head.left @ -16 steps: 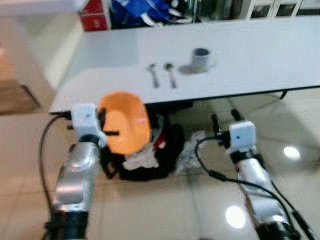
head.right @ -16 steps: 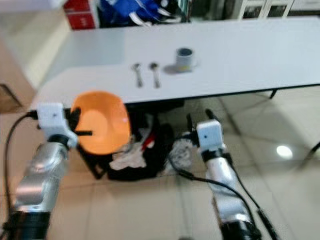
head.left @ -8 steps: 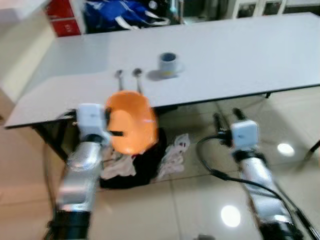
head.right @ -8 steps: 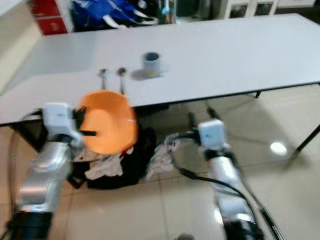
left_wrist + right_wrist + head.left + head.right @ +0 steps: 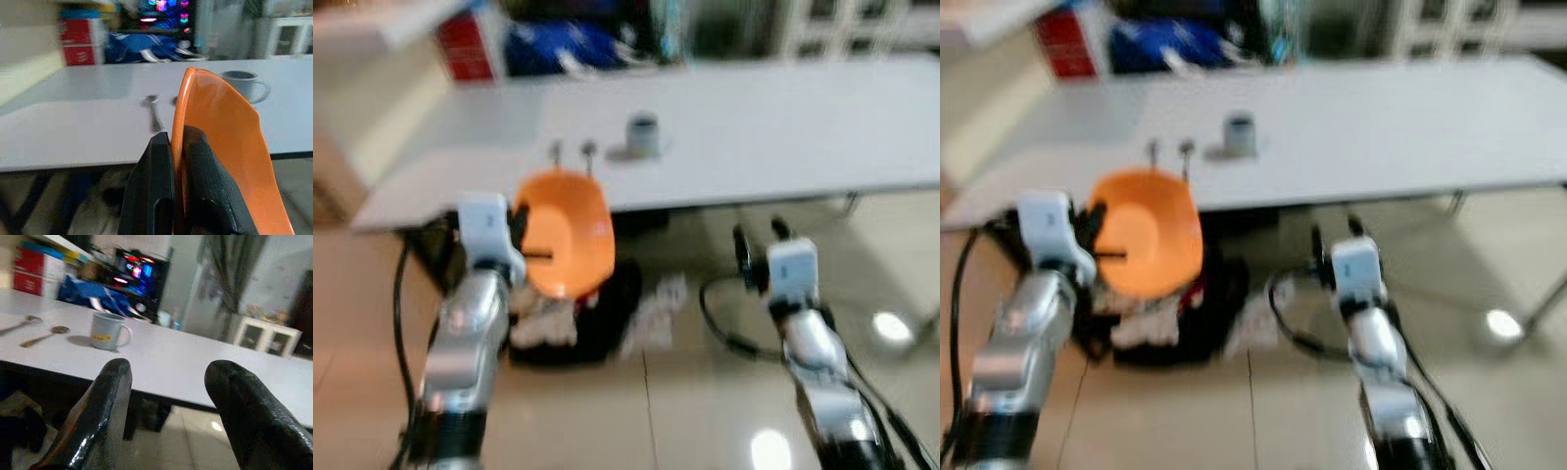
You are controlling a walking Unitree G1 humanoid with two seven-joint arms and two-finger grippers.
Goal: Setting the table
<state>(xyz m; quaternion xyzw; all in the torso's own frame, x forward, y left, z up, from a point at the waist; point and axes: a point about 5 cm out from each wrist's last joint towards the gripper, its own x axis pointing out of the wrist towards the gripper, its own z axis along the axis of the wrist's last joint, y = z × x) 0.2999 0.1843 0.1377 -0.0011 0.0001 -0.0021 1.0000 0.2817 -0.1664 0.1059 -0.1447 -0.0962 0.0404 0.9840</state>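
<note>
Left pincer (image 5: 177,147) clamping orange bowl (image 5: 220,147) rim, right pincer (image 5: 168,396) spread wide, mug (image 5: 106,330) label unreadable

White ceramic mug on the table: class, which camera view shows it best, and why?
The right wrist view: the white ceramic mug is near and sharp, handle and yellow mark visible. The left wrist view hides part behind the orange plastic bowl; both eye views blur it.
</note>
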